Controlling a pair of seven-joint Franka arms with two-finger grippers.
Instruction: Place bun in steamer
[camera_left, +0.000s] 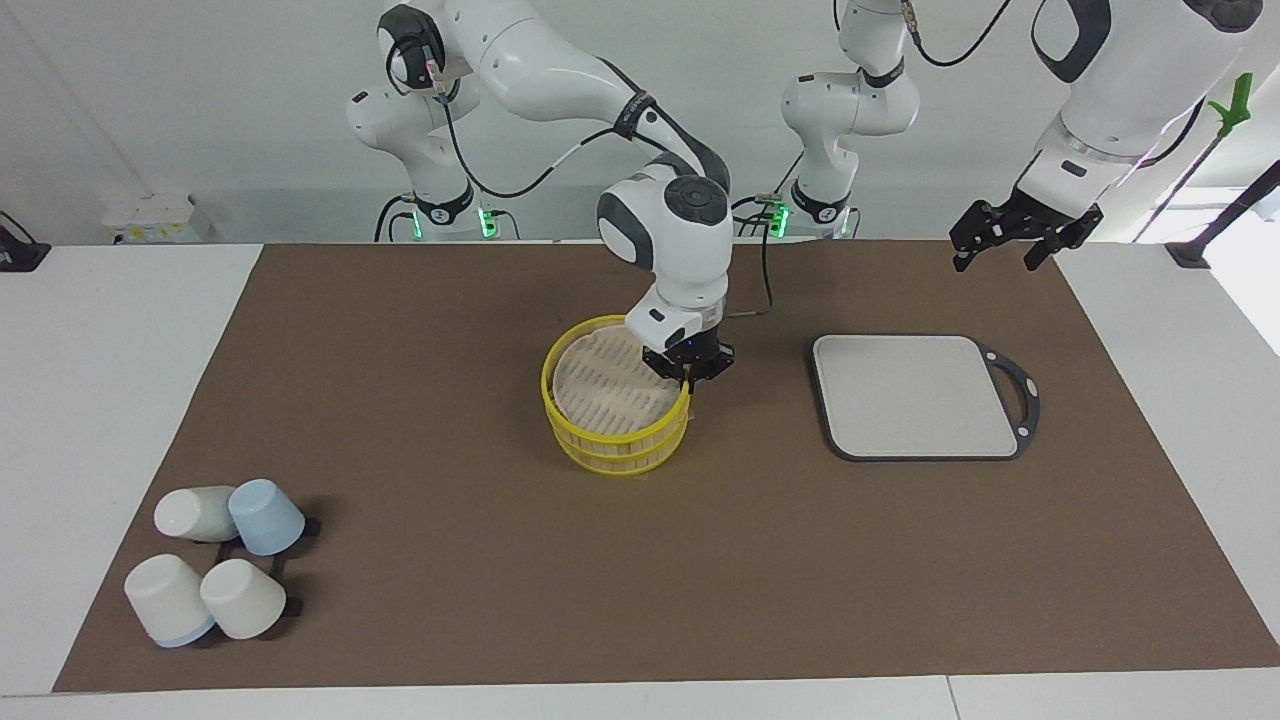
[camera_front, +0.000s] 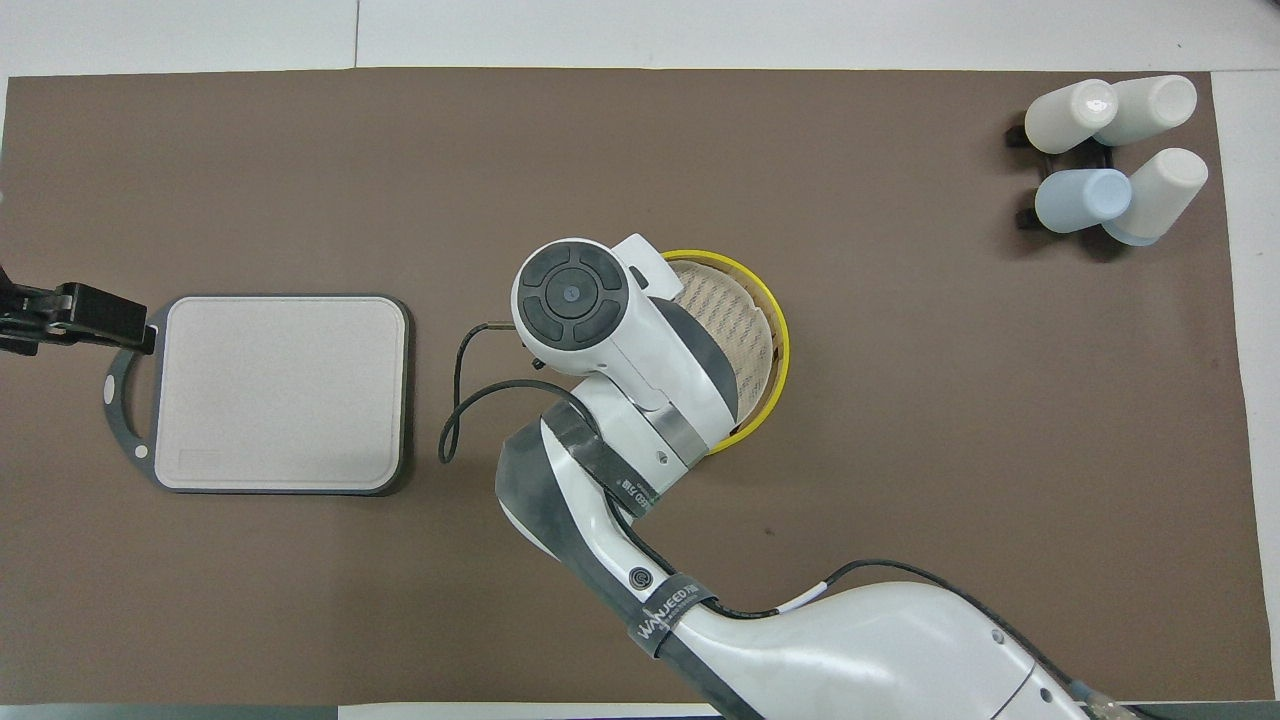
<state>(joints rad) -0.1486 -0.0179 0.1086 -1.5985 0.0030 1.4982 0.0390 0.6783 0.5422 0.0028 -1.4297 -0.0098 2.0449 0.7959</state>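
Fingers of the right gripper (camera_left: 687, 377) sit at the steamer's (camera_left: 610, 440) yellow rim, on the side toward the left arm's end; they are nearly closed; no bun shows, and the slatted lid (camera_left: 600, 385) covers the steamer; left gripper (camera_left: 1010, 240) waits raised near the grey board (camera_left: 915, 400), fingers apart; four cups (camera_left: 215, 570) lie clustered toward the right arm's end.
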